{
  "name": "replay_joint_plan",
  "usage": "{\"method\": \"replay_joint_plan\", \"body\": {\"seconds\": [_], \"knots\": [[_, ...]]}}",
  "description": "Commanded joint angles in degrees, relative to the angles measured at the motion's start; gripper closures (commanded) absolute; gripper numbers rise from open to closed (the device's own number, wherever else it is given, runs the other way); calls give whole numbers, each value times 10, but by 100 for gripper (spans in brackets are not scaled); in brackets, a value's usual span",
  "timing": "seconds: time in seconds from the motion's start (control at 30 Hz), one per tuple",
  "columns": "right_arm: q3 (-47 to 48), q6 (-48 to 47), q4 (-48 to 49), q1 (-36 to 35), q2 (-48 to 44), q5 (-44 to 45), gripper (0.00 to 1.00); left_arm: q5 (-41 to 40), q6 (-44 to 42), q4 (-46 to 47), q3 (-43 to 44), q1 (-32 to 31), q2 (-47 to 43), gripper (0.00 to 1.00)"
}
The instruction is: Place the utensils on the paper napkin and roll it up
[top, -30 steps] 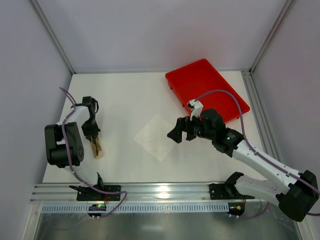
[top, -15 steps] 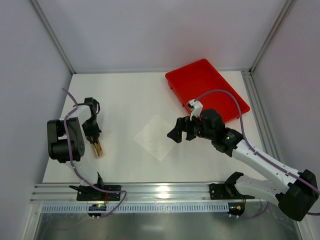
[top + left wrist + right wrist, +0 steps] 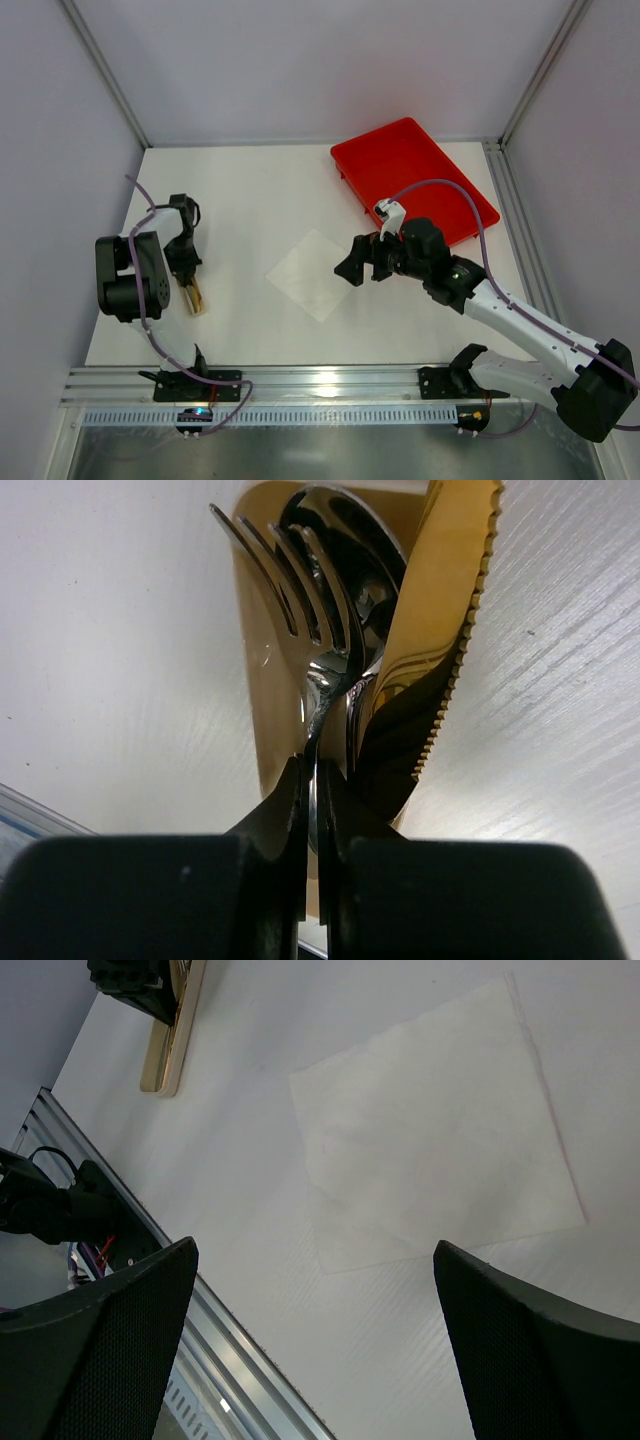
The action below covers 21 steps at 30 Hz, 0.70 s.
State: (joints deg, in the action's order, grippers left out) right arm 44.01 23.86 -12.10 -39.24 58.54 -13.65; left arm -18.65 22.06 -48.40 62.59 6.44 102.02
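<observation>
The utensils (image 3: 196, 297) lie bunched at the table's left. In the left wrist view they are a fork (image 3: 300, 580), a spoon (image 3: 352, 550) under it and a golden serrated knife (image 3: 450, 630). My left gripper (image 3: 186, 274) is shut on the fork's thin neck (image 3: 315, 780), its jaws pinching the metal between them. The paper napkin (image 3: 310, 272) lies flat mid-table as a white square, empty. My right gripper (image 3: 350, 268) hovers open just right of it. The napkin (image 3: 430, 1130) and the table show between its fingers (image 3: 315, 1260), and the utensils (image 3: 168, 1035) sit far off.
A red tray (image 3: 415, 175) sits at the back right, behind the right arm. A metal rail (image 3: 300, 385) runs along the near table edge. Grey walls close in the left, back and right sides.
My left gripper's jaws have closed on the fork's neck, and the left arm shifted slightly. The right arm and the napkin have not moved.
</observation>
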Motion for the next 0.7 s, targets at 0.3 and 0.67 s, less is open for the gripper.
{"method": "replay_joint_plan", "body": {"seconds": [0.3,0.67], "knots": [[3,-10,14,2,4,4,0,-39,9,-17,32,0,-40,100],[3,-10,15,2,7,6,0,-51,13,-44,41,1,-72,100]]}}
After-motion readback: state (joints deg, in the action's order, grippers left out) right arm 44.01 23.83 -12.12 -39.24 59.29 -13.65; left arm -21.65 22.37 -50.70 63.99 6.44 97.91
